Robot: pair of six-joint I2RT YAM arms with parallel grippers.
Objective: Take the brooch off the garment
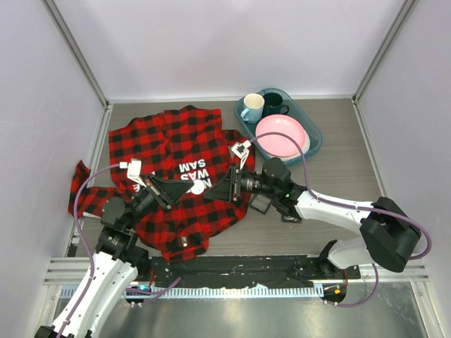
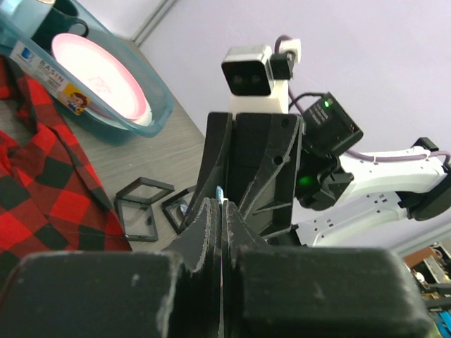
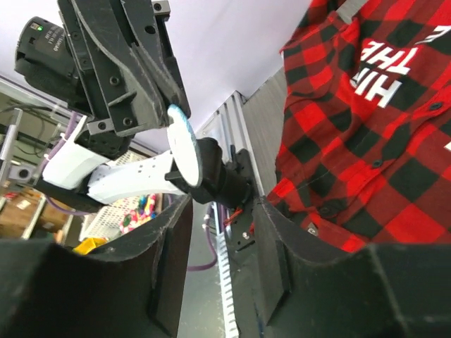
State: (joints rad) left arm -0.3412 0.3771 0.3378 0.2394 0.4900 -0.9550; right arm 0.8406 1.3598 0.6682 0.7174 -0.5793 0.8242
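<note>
From above, the checked garment (image 1: 176,141) lies spread on the left of the surface (image 1: 352,169), and over its lower part the left jaws pinch the round white brooch (image 1: 198,188). The left wrist view shows those jaws pressed together on its thin edge. The right wrist view shows the right jaws parted, empty, facing the brooch.
</note>
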